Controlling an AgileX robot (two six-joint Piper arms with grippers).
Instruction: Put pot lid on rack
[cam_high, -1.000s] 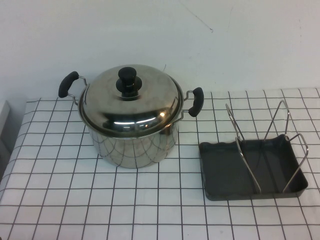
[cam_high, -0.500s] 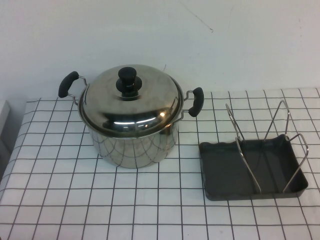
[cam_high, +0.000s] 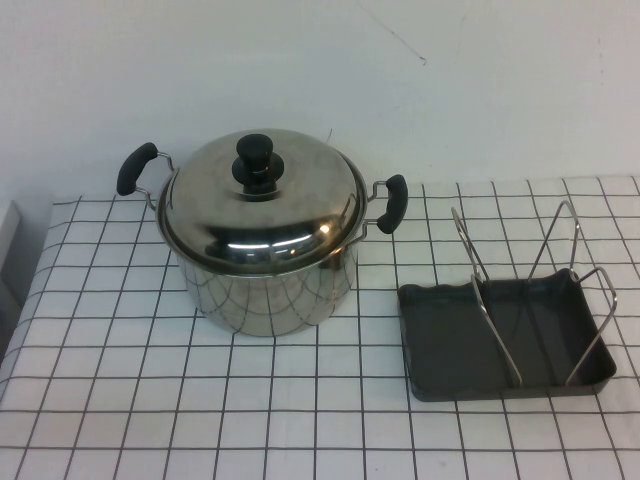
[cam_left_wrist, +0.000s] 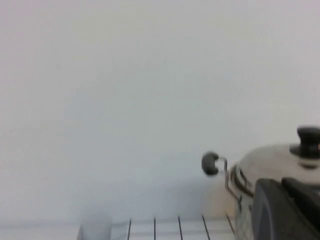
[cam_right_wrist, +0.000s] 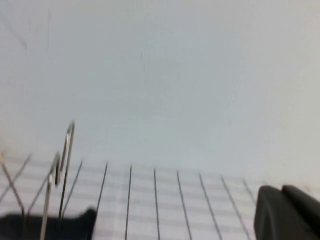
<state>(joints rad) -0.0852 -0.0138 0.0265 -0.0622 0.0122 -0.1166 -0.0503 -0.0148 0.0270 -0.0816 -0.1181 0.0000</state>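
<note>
The pot lid (cam_high: 295, 215), shiny steel with a black knob (cam_high: 258, 165), sits closed on the steel pot (cam_high: 265, 295) at the table's left-centre. The rack (cam_high: 497, 305), wire loops over a dark grey tray (cam_high: 440, 335), stands empty to the pot's right. Neither arm shows in the high view. My left gripper (cam_left_wrist: 281, 185) shows in its wrist view, fingers together and empty, well in front of the pot. My right gripper (cam_right_wrist: 281, 192) is shut and empty, off to the side of the rack wires (cam_right_wrist: 65, 150).
The pot has two black handles (cam_high: 136, 168) (cam_high: 392, 203). A white cloth with a black grid (cam_high: 250, 400) covers the table, with a white wall behind. The table's left edge (cam_high: 20, 330) drops off beside the pot.
</note>
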